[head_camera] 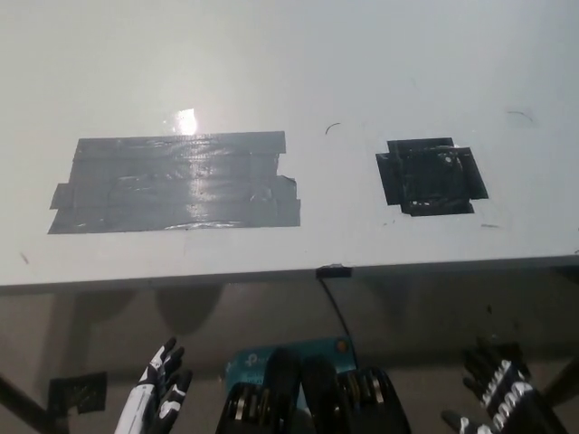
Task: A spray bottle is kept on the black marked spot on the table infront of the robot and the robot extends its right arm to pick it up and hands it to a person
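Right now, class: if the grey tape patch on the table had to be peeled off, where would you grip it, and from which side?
Probably a strip corner at its right end, approached from the right. The grey tape patch lies flat on the white table, so only an edge offers purchase, and there the strip ends are staggered, leaving corners to pinch.
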Tool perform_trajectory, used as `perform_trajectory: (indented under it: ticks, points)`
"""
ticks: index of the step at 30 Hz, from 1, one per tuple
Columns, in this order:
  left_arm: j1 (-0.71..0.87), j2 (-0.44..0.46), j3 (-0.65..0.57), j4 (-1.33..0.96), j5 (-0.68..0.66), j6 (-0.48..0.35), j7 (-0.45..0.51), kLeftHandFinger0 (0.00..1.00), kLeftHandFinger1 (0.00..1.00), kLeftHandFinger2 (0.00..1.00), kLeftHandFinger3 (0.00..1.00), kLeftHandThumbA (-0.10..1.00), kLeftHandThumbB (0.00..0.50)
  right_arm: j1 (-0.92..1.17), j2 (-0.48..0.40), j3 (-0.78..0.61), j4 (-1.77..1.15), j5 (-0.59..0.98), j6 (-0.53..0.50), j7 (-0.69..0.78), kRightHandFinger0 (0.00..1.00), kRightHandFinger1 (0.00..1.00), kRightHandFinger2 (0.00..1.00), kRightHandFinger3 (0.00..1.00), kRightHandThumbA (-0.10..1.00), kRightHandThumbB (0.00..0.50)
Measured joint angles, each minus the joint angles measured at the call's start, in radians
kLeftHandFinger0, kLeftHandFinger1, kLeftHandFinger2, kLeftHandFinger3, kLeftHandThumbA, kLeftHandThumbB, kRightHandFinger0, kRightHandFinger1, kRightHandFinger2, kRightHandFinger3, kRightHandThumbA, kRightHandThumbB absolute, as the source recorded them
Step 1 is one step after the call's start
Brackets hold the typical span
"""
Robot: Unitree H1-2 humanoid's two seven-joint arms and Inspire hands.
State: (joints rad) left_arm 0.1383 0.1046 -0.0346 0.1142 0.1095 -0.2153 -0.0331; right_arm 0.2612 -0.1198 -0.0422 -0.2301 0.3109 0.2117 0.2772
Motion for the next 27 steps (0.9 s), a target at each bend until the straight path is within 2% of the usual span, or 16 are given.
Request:
perform_trajectory:
  ticks: [6,8,14,16,18,21,27]
  points:
    - [0.0,0.0,0.0,0.002,0.0,0.0,-0.001,1.0,1.0,1.0,1.0,0.84,0.343,-0.005,0.0,0.009,0.09,-0.022,-0.084,0.002,1.0,1.0,1.0,1.0,0.9,0.462]
    - [0.0,0.0,0.0,0.002,0.0,0.0,-0.001,1.0,1.0,1.0,1.0,0.84,0.345,-0.014,0.0,0.013,0.127,-0.032,-0.12,0.002,1.0,1.0,1.0,1.0,0.91,0.486]
    - [0.0,0.001,0.0,0.001,0.0,0.0,-0.004,1.0,1.0,1.0,1.0,0.86,0.342,-0.029,0.0,0.023,0.187,-0.064,-0.216,0.002,1.0,1.0,1.0,1.0,0.91,0.481]
    - [0.0,0.002,0.0,0.001,0.0,0.0,-0.006,1.0,1.0,1.0,1.0,0.86,0.342,-0.03,0.0,0.025,0.189,-0.07,-0.232,0.002,1.0,1.0,1.0,1.0,0.91,0.457]
    - [0.0,0.003,0.0,0.0,-0.001,0.0,-0.012,1.0,1.0,1.0,1.0,0.87,0.348,-0.032,-0.001,0.029,0.191,-0.087,-0.276,0.002,1.0,1.0,1.0,1.0,0.91,0.454]
    - [0.0,0.005,0.0,0.0,-0.001,0.0,-0.013,1.0,1.0,1.0,1.0,0.85,0.344,-0.034,-0.002,0.032,0.191,-0.099,-0.31,0.002,1.0,1.0,1.0,1.0,0.9,0.466]
    - [0.0,0.004,0.0,-0.001,-0.003,0.0,-0.013,1.0,1.0,1.0,1.0,0.84,0.343,-0.038,-0.004,0.036,0.192,-0.107,-0.343,0.002,1.0,1.0,1.0,1.0,0.89,0.46]
